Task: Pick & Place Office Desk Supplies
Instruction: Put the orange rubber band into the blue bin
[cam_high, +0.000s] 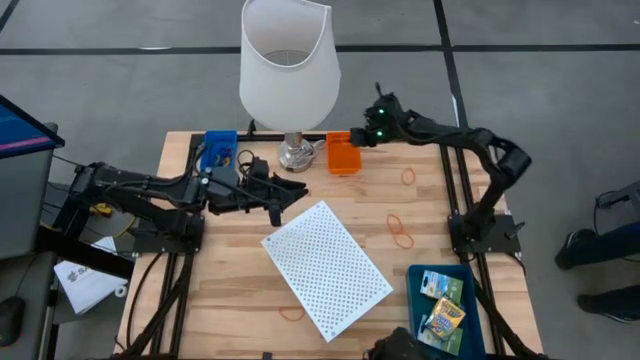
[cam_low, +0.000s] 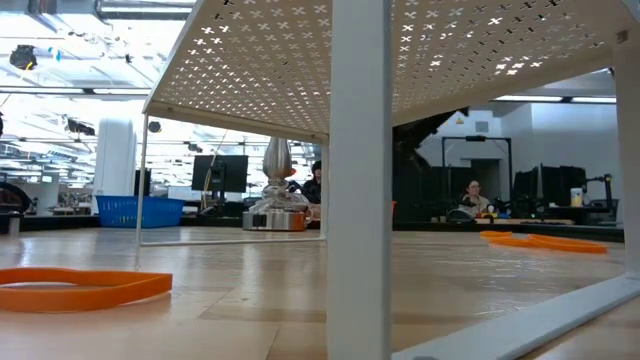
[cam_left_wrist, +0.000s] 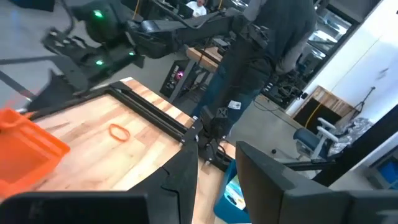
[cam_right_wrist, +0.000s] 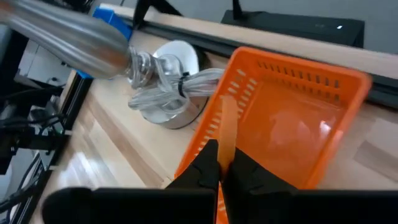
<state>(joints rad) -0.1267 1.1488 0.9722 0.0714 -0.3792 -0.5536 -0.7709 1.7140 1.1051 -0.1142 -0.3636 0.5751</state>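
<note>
Right gripper (cam_right_wrist: 221, 168) fingers pinch an orange rubber band, apparently, above the orange bin (cam_right_wrist: 292, 118) for release. Left gripper (cam_high: 275, 200), near the lamp (cam_high: 288, 75), fingers slightly spread, empty.

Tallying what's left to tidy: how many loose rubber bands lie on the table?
4: one near the right arm, two together right of the white perforated panel, one by its front-left edge. Others may hide beneath it.

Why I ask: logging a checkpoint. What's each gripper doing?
Left gripper: fingers open, holding nothing.
Right gripper: shut on a thin orange rubber band.
</note>
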